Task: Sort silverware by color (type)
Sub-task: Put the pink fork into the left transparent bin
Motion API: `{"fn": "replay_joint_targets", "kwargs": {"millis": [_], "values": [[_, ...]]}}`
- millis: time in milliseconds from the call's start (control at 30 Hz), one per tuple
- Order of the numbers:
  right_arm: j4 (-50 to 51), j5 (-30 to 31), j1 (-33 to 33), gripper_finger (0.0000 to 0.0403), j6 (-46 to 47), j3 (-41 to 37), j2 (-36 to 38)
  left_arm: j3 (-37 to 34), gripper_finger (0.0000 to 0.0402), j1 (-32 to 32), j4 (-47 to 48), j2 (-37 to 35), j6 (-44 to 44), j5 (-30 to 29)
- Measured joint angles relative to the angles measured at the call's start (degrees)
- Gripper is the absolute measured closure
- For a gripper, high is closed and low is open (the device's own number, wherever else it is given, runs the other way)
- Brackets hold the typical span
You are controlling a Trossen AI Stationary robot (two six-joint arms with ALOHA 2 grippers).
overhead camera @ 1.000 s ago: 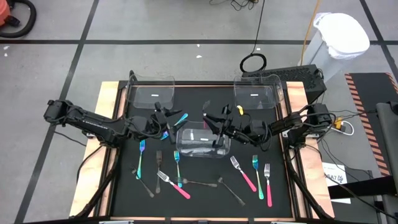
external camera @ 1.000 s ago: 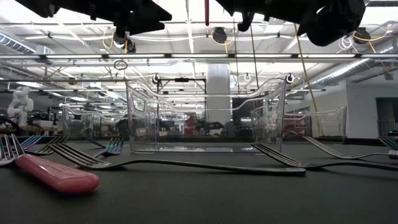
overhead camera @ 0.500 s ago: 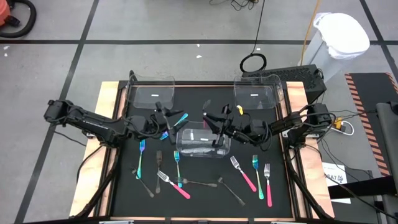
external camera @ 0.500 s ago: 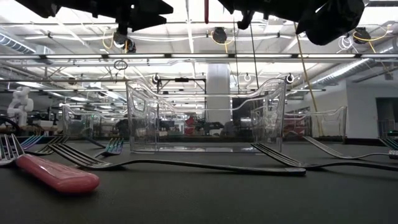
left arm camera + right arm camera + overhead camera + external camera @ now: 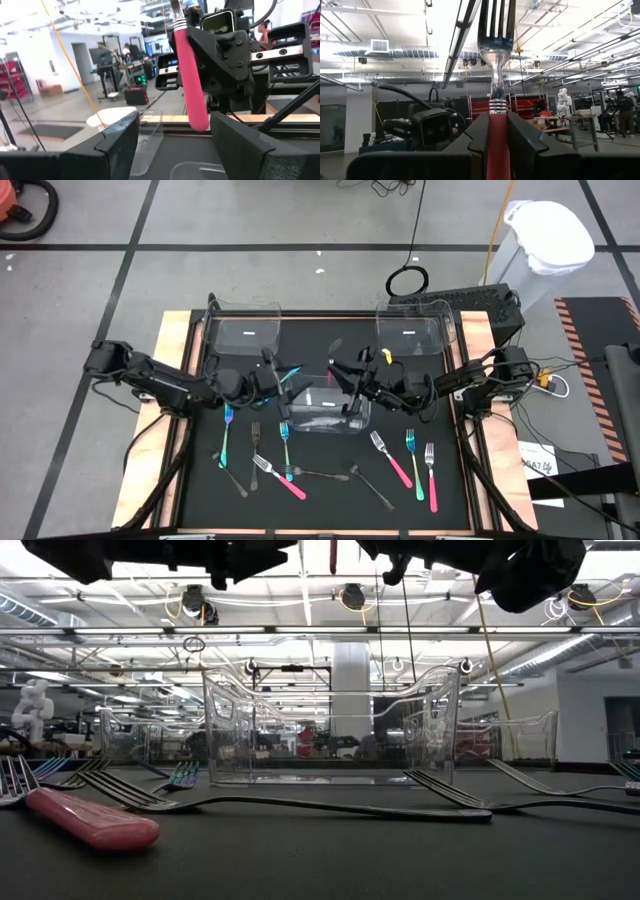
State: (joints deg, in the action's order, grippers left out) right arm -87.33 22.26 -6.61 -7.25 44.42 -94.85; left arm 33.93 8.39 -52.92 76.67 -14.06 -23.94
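Overhead, the right gripper [image 5: 497, 132] clamps an unbranded pink-handled fork [image 5: 496, 55].

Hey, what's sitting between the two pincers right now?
In the high view, the clear bin lies between and just below them. The right pincer holds a pink-handled fork upright, facing the open left pincer.

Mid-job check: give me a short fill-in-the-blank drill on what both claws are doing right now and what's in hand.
1. The right claw is shut on a fork with a ____ handle.
2. The held fork stands with its tines pointing ____.
3. The left claw has its fingers ____ and holds nothing.
4. Both claws hover above the clear ____ in the middle of the table.

Missing words: pink; up; open; bin
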Motion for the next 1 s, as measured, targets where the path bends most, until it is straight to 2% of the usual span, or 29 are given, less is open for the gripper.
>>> {"fn": "replay_joint_targets", "kwargs": {"millis": [133, 333, 500, 733, 800, 933, 1000], "values": [[-0.9, 0.0, 0.3, 0.0359, -0.1, 0.0, 0.0, 0.3, 0.0155, 0.0, -4.0, 3.5, -2.8, 0.0], [-0.9, 0.0, 1.4, 0.0359, -1.3, 0.0, 0.0, 5.3, 0.0155, -0.2, -3.8, 8.7, -3.3, 2.8], [0.6, -0.3, 1.7, 0.0359, -1.2, 0.0, 0.0, 8.8, 0.0155, -0.7, -3.5, 12.7, -2.6, 2.9], [0.9, -7.6, 1.7, 0.0359, -1.0, 0.0, 0.0, 9.8, 0.0155, -2.6, -3.3, 14.1, 4.2, 2.9], [1.0, -8.4, 1.7, 0.0359, -1.0, 0.0, 0.0, 9.8, 0.0155, -3.0, -2.9, 14.1, 5.2, 5.2], [1.4, -11.0, 1.7, 0.0359, -1.0, 0.0, 0.0, 9.8, 0.0155, -3.7, -2.9, 14.1, 7.6, 15.6], [1.7, -13.0, 1.7, 0.0358, -0.9, 0.0, 0.0, 9.8, 0.0156, -4.2, -2.9, 14.1, 8.8, 18.6]]}}
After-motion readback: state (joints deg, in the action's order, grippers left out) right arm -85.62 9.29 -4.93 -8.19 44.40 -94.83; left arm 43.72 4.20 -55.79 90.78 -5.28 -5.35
